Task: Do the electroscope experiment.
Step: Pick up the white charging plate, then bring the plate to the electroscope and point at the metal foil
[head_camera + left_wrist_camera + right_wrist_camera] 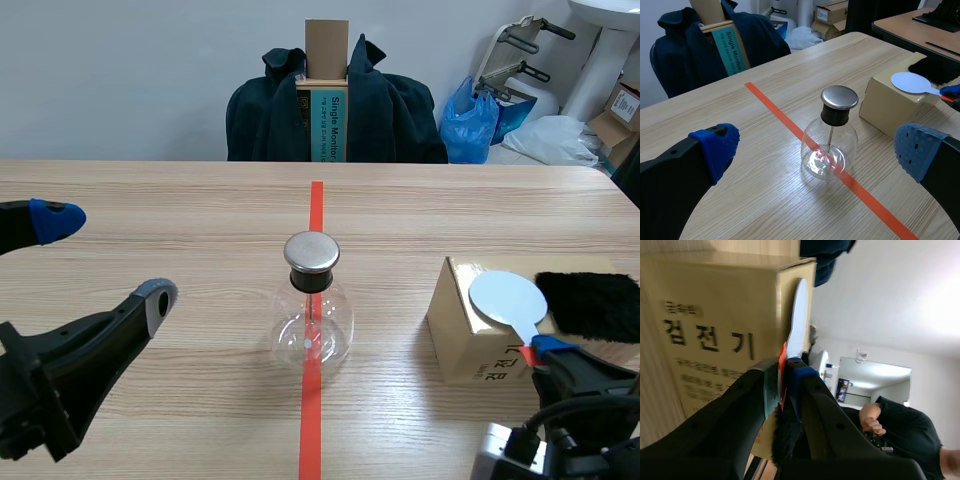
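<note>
The clear glass flask electroscope with metal cap stands mid-counter: fragile, probably slippery. The right end effector is clenched on the orange-red handle of the white round paddle, which looks light and stiff and rests on a tan cardboard box. The left end effector is released.

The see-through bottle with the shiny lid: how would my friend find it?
Look at the long wooden table and follow the orange-red tape line down its middle. Standing on it is a round clear glass flask with a flat silver cap; unlike the tan cardboard box nearby, you see through it.
</note>
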